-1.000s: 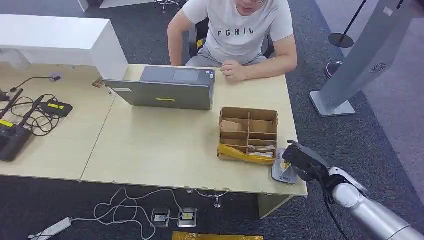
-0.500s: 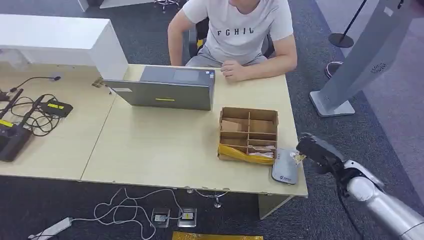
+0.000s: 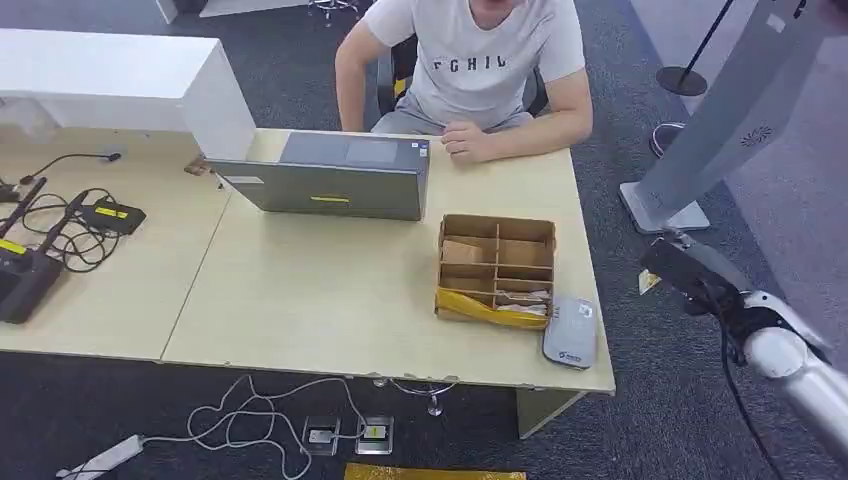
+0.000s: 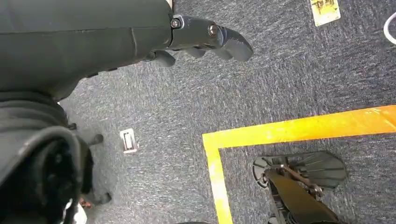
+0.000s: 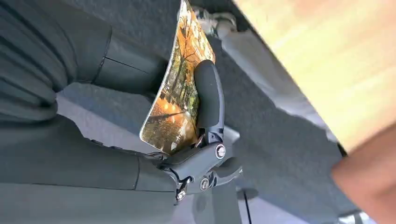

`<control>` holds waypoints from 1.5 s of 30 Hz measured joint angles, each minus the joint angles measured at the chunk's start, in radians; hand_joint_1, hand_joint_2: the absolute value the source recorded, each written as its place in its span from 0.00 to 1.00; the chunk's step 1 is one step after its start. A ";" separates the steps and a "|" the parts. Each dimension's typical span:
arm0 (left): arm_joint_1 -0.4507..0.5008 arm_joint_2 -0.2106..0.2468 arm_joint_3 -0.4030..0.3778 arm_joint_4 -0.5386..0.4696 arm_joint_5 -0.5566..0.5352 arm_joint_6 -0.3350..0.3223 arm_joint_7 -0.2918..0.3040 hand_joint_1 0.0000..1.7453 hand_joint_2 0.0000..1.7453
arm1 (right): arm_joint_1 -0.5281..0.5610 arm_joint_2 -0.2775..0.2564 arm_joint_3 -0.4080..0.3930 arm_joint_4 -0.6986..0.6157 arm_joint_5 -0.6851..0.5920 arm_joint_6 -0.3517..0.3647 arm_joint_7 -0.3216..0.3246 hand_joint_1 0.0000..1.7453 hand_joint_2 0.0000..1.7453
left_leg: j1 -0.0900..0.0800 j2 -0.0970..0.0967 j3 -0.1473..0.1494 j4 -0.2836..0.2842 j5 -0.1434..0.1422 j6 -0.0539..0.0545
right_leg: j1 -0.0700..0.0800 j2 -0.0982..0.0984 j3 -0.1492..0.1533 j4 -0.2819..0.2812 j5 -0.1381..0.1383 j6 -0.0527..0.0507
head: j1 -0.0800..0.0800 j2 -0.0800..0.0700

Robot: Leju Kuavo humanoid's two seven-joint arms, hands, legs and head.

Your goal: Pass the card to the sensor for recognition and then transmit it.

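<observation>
My right hand [image 3: 690, 270] hangs off the table's right side, over the carpet, and pinches a card [image 3: 648, 282] with an orange picture on it. The right wrist view shows the card [image 5: 180, 88] bent between thumb and a dark finger [image 5: 208, 95]. The grey card sensor [image 3: 571, 332] lies flat at the table's front right corner, left of the hand and apart from it. A seated person [image 3: 480, 70] in a white T-shirt rests a forearm on the far edge. My left hand [image 4: 205, 39] hangs over the floor, its fingers loosely curled and holding nothing.
A compartmented cardboard box [image 3: 497, 268] stands beside the sensor. A grey laptop [image 3: 330, 178] sits mid-table, with cables and black devices [image 3: 40, 240] at the left. A grey kiosk stand [image 3: 720, 120] rises right of the table. Cables and floor sockets [image 3: 340, 432] lie under the front edge.
My right hand has lifted the card off the sensor and swung right and away, past the table's edge. The sensor is now fully uncovered.
</observation>
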State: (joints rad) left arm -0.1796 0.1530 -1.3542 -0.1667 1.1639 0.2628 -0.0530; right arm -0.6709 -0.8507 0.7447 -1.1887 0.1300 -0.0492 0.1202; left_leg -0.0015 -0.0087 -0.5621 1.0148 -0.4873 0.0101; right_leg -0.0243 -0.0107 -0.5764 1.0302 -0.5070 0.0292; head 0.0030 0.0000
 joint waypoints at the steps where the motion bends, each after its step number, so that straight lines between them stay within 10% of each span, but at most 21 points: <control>1: 0.000 0.000 0.000 0.000 0.000 -0.002 -0.001 0.00 0.00 | -0.019 -0.003 -0.004 0.000 0.014 0.006 0.000 1.00 1.00 | 0.000 0.000 0.000 0.000 0.000 0.000 | 0.000 0.000 0.000 0.000 0.000 0.000 | 0.000 0.000; 14: -0.002 0.005 0.000 0.000 -0.021 -0.008 -0.018 0.00 0.00 | -0.380 -0.029 -0.046 0.001 0.150 0.143 -0.001 1.00 1.00 | -0.001 0.000 -0.003 0.000 0.000 0.000 | -0.001 0.000 -0.001 0.001 0.000 0.000 | 0.000 0.000; 32: -0.038 -0.011 -0.027 0.000 -0.060 -0.011 0.003 0.00 0.00 | -0.419 0.327 0.027 0.195 0.372 -0.007 -0.146 1.00 1.00 | 0.003 -0.005 -0.003 0.000 0.002 -0.003 | 0.002 -0.005 -0.001 0.001 0.000 0.000 | 0.000 0.000; 45: -0.046 -0.012 -0.046 0.000 -0.075 -0.021 0.023 0.00 0.00 | -0.415 0.447 0.016 0.382 0.496 -0.064 -0.185 1.00 1.00 | 0.003 -0.006 -0.003 0.000 0.002 -0.003 | 0.002 -0.005 -0.001 0.000 0.000 0.000 | 0.000 0.000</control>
State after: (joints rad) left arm -0.2259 0.1411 -1.4004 -0.1667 1.0891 0.2415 -0.0297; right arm -1.0864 -0.4040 0.7606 -0.8068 0.6260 -0.1137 -0.0649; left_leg 0.0011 -0.0144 -0.5648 1.0148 -0.4848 0.0073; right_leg -0.0220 -0.0161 -0.5774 1.0306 -0.5070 0.0288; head 0.0034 0.0000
